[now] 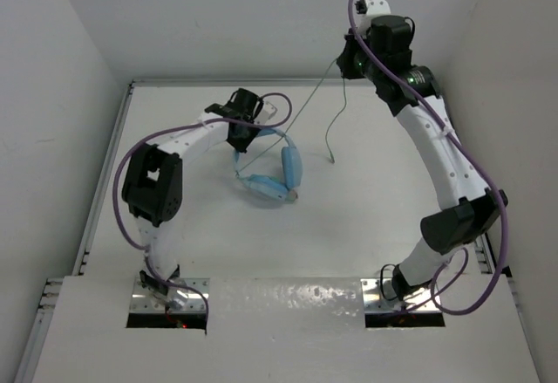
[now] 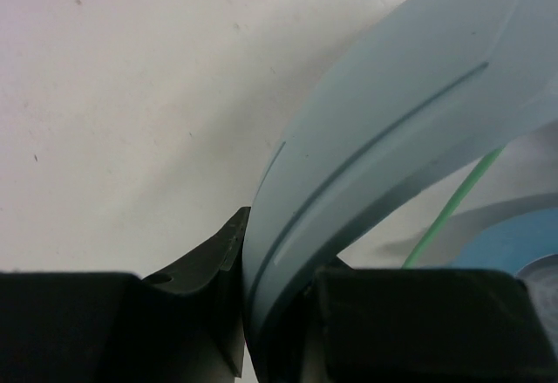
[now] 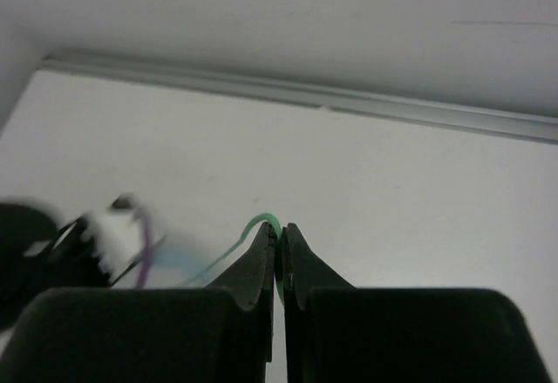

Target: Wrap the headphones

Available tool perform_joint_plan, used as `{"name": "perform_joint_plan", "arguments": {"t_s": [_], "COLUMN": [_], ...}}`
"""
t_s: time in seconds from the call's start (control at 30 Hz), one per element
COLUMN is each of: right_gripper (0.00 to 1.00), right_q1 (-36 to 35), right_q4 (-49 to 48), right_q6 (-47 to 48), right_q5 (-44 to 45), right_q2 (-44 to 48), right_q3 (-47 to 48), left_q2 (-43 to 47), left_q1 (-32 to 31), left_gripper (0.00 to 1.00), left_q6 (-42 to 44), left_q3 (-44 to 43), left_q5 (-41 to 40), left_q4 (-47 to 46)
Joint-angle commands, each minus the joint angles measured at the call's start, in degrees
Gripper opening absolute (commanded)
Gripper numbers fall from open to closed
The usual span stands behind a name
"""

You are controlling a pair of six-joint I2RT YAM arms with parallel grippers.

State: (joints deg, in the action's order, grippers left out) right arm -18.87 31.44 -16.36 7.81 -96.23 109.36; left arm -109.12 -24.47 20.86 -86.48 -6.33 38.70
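- Top external view: the light blue over-ear headphones (image 1: 277, 174) lie on the white table (image 1: 375, 226), left of its centre, with the earcups toward the near side.
- The left gripper (image 1: 245, 127) sits low at the far end of the headband, but this view does not show how its jaws stand.
- The right gripper (image 1: 351, 62) is raised high near the back wall. The thin pale green cable (image 1: 330, 139) runs from it in a straight slant down to the headphones, and a loose strand hangs from it to the table.
- Left wrist view: the left gripper (image 2: 279, 318) is clenched on the curved blue headband (image 2: 392, 139), a black finger (image 2: 218, 261) on each side of it. The green cable (image 2: 453, 204) crosses behind the band, beside a darker blue earcup (image 2: 523, 243).
- Right wrist view: the right gripper (image 3: 279, 252) is pinched tight on the green cable (image 3: 260, 221), which loops just over the fingertips and trails left toward the blurred left arm (image 3: 105, 230).
- A metal rail (image 3: 349, 99) runs along the table's far edge below the wall.
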Motion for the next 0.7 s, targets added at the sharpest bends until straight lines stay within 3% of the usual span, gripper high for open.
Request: {"name": "perform_joint_plan", "arguments": {"t_s": [0.0,0.3,0.47,0.67], "right_gripper": [0.0,0.0,0.0,0.0], "right_q1": [0.24,-11.88,-19.35,-22.34], "right_q4": [-2.88,-21.83,-27.82,-39.14], "right_q6": [-2.88,-13.42,-14.75,-19.06], "right_q5": [-20.08,-34.43,-32.6,-31.64], "right_q2": [5.69,10.97,9.83,8.42], "right_q3": [-0.9,-16.54,-19.88,-30.05], "left_q2": [-3.02,-9.09,-11.29,-12.69], "left_q1": [3.9,4.34,5.74,10.57], "left_gripper": [0.0,0.0,0.0,0.0], "left_q6": [-5.82,-13.56,-17.87,-24.98], "left_q3": [-8.43,-21.27,-26.01,-34.18], "left_q5": [-0.45,-2.11,-1.24,8.51], "left_q4": [-0.28,-2.93,-3.11,-0.38]}}
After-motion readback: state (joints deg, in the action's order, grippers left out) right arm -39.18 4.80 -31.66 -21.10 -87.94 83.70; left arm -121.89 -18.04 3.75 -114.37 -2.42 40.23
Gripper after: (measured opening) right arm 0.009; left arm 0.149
